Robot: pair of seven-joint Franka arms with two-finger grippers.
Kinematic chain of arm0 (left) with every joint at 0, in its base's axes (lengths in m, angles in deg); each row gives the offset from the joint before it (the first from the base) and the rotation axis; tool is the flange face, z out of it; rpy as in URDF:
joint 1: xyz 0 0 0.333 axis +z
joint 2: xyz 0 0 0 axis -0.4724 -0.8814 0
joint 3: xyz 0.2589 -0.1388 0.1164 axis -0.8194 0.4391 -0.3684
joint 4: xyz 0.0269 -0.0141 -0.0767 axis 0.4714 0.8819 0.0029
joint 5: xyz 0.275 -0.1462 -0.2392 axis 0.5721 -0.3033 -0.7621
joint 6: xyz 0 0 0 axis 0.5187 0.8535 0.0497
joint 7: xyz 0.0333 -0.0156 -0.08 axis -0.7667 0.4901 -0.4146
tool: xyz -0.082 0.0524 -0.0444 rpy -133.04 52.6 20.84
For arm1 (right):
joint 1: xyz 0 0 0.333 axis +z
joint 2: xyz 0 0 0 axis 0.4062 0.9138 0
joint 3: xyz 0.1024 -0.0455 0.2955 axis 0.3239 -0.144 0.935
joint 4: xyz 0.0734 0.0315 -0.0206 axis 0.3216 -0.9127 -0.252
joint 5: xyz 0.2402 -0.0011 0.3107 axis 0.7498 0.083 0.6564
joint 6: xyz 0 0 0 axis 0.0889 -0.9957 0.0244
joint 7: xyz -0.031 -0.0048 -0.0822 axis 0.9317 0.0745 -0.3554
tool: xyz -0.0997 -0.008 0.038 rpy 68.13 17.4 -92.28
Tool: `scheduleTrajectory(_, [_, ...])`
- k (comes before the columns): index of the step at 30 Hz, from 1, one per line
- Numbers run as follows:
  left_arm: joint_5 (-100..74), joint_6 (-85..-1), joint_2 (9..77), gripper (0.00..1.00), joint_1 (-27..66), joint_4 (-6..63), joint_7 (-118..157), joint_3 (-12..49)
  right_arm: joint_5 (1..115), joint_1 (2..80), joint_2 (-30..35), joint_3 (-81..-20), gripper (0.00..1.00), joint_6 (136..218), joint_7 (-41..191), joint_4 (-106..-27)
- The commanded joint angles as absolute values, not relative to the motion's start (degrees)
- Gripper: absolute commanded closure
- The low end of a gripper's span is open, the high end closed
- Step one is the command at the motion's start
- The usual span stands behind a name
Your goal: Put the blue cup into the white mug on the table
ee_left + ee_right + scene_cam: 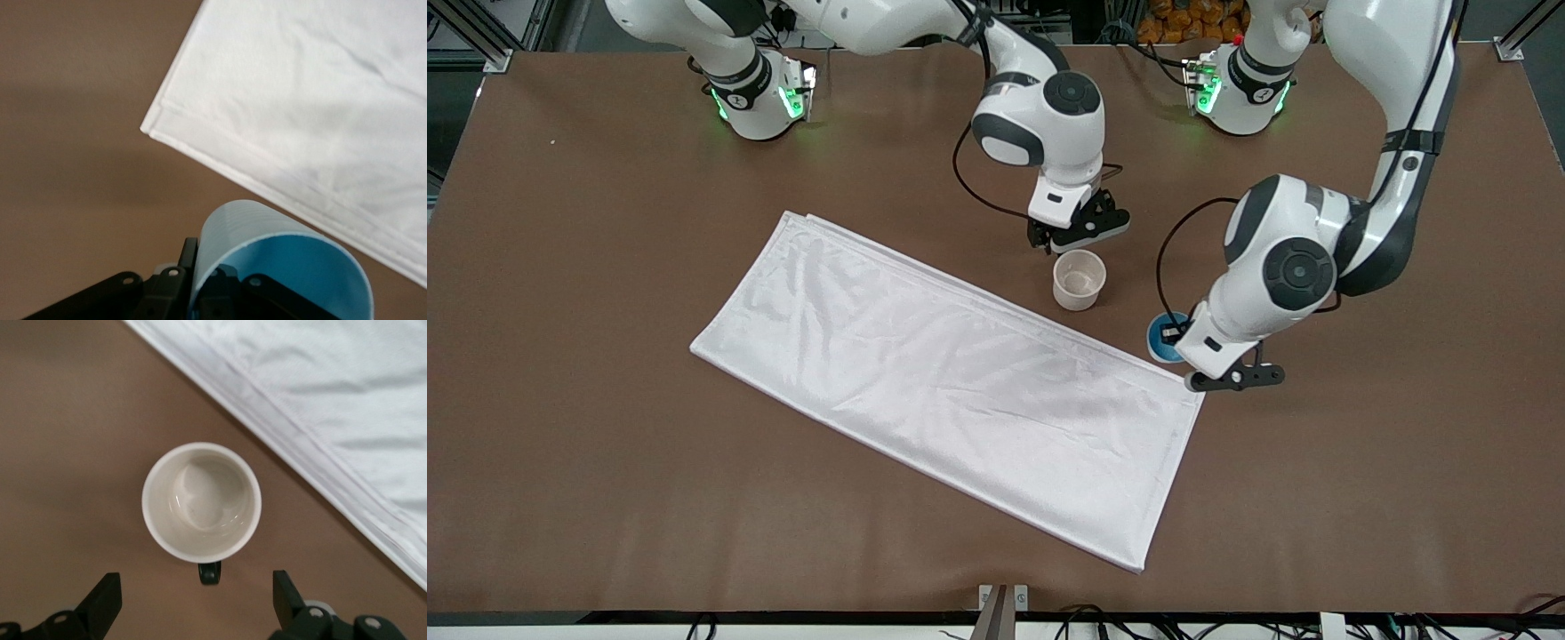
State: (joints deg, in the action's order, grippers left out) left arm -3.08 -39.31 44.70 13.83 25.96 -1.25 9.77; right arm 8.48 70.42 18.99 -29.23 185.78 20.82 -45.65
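The blue cup (1158, 342) is beside the white cloth's corner toward the left arm's end of the table (587, 267). My left gripper (1171, 335) is shut on its rim. In the left wrist view one finger is outside the blue cup (293, 267) and one inside, so the left gripper (203, 267) pinches the wall. The white mug (1080, 279) stands upright and empty on the table, farther from the front camera than the cup. My right gripper (1080, 233) hangs open just above it. The right wrist view shows the white mug (201, 501) with its black handle (209, 573) between the spread fingers of the right gripper (195, 590), which touch nothing.
A large white cloth (951, 373) lies flat and slanted across the middle of the table, its edge close to both the mug and the cup. The cloth (313, 100) shows in the left wrist view, and the cloth (333, 387) in the right wrist view.
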Motion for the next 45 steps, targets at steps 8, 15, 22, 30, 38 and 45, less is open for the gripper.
scheduleTrajectory(8, [-2.0, -34.7, 49.9, 1.0, 13.9, 30.0, -2.8, 11.4, 12.8, 56.6, 4.4, -21.4, 0.0, 170.2, 24.4, -47.5])
scheduleTrajectory(15, [-2.6, -35.8, 53.9, 1.0, 14.0, 35.6, -5.1, 13.8, 12.5, 52.5, 0.5, -21.3, 0.0, 165.5, 25.9, -47.4])
scheduleTrajectory(22, [-2.8, -41.0, 56.1, 1.0, 14.0, 40.8, -13.9, 18.6, 12.8, 47.9, -2.8, -21.3, 0.0, 159.1, 35.6, -47.4])
scheduleTrajectory(30, [-2.7, -42.3, 56.2, 1.0, 13.9, 43.1, -17.8, 22.2, 12.8, 32.4, -7.2, -13.2, 0.0, 153.8, 43.6, -47.5])
scheduleTrajectory(38, [-2.7, -43.4, 53.4, 1.0, 12.4, 43.6, -19.4, 22.5, 12.8, 30.6, -11.7, -17.9, 0.0, 152.9, 45.8, -47.8])
scheduleTrajectory(45, [-2.3, -46.0, 51.3, 1.0, 11.5, 43.5, -20.8, 22.5, 12.8, 28.4, -14.3, -20.3, 0.0, 152.8, 52.4, -48.2])
